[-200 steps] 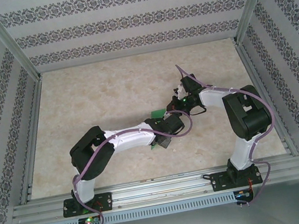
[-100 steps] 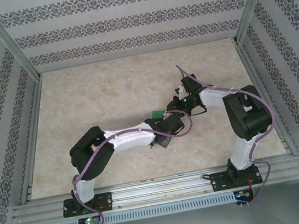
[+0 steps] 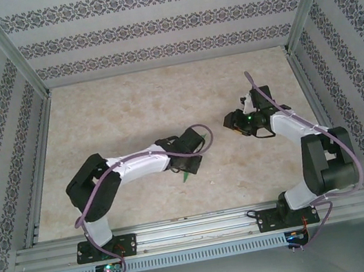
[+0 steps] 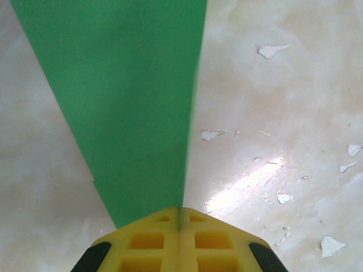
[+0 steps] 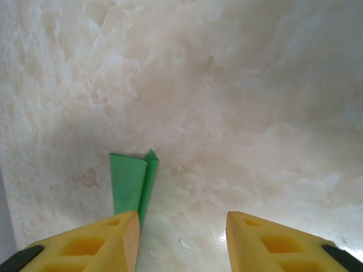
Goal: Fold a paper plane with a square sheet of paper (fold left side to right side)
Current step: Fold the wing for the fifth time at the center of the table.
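Observation:
The square sheet of paper is now folded into a narrow bright green paper plane [image 4: 130,113] with a centre crease. My left gripper [image 4: 181,218] is shut on its near end, and the paper stretches away from the yellow fingers above the table. From above, a green tip [image 3: 187,172] pokes out below the left gripper [image 3: 190,159]. The right gripper [image 5: 181,238] stands open with nothing between its fingers. It sits to the right of the plane, apart from it. One end of the plane [image 5: 131,181] shows just beyond its left finger. From above, the right gripper [image 3: 229,123] faces left.
The table [image 3: 129,110] is pale marble-patterned with small white chips [image 4: 272,51]. Patterned walls and metal frame posts [image 3: 11,53] enclose it on three sides. An aluminium rail [image 3: 197,227] carries the arm bases at the near edge.
The two grippers have drawn apart. The right gripper has opened and pulled back to the right. The left arm has shifted left, keeping hold of the green paper.

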`<state>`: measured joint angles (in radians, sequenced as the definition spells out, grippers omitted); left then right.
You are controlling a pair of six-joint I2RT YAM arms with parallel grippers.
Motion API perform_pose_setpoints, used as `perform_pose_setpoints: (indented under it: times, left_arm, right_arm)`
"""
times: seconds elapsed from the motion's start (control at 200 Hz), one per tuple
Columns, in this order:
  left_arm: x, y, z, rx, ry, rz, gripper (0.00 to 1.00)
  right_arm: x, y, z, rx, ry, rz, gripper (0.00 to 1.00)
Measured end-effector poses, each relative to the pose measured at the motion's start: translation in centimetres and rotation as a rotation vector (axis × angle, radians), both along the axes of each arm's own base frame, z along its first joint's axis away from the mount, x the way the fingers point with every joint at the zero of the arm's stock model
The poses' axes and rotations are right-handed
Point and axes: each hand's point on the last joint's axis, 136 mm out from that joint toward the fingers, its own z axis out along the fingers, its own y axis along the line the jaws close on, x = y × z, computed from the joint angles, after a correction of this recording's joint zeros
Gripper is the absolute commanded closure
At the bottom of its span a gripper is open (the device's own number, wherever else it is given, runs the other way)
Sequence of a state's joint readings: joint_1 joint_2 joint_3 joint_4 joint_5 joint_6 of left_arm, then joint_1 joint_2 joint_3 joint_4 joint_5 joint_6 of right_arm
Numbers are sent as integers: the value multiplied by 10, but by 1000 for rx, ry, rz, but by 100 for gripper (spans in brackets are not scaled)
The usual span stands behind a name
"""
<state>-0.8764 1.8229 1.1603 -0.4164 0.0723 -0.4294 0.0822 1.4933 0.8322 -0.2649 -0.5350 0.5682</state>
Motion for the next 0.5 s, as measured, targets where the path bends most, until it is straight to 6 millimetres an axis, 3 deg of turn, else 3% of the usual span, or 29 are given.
perform_pose_setpoints:
  times: [0.245, 0.5]
  left_arm:
    - [-4, -2, -7, -245, 123, 109, 100]
    - [-7, -8, -5, -451, 182, 176, 100]
  right_arm:
    - [-16, 7, -16, 22, 4, 46, 52]
    - [-25, 37, -16, 68, -39, 145, 52]
